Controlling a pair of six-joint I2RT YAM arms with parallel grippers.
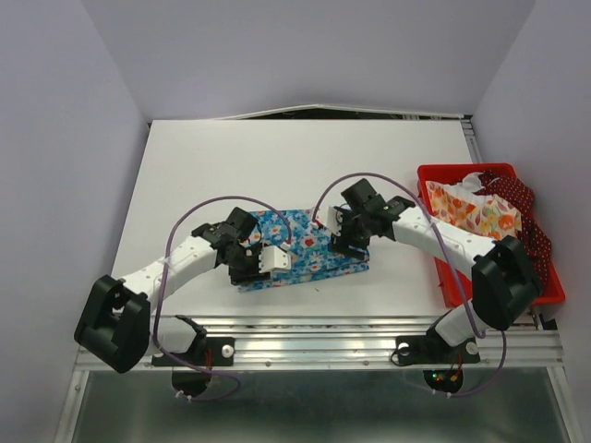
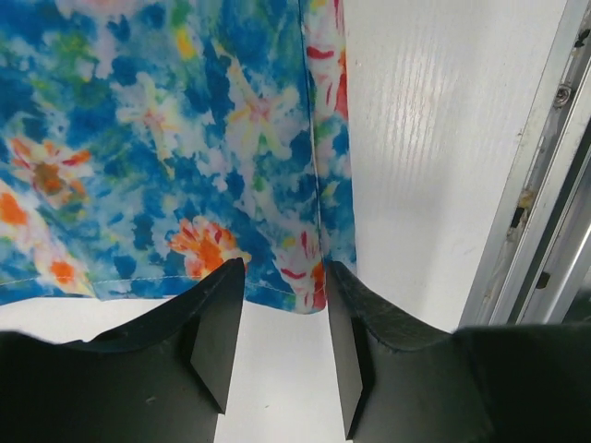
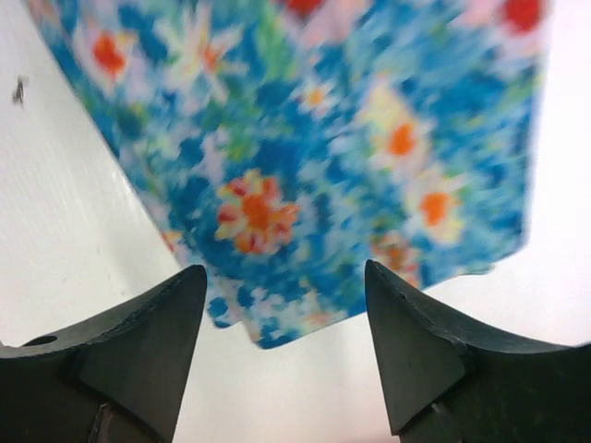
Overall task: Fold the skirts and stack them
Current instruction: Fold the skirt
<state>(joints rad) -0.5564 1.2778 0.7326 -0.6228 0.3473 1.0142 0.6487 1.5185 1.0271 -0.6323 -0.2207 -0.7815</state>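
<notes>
Blue floral cloth skirt (image 1: 305, 242) lies flat on the white table (image 1: 231, 157). The left gripper (image 2: 282, 277) sits at its near-left edge, fingers parted by a narrow gap, hem right at the tips and nothing pinched. The right gripper (image 3: 286, 277) is over its right end, jaws spread wide. Well right of it, a red plastic bin (image 1: 462, 170) holds the cream-white orange-flowered skirt (image 1: 476, 214) and the dark red dotted skirt (image 1: 522, 208), both crumpled.

The left arm (image 1: 171, 266) stretches from the near left toward the middle, wrist tipped down. The left gripper (image 1: 263, 261) has its fingers (image 2: 217, 318) parted by a narrow gap. The right arm (image 1: 441, 237) bends in from the near right, and the right gripper (image 1: 343, 242) points down, its two black tips spread wide.
</notes>
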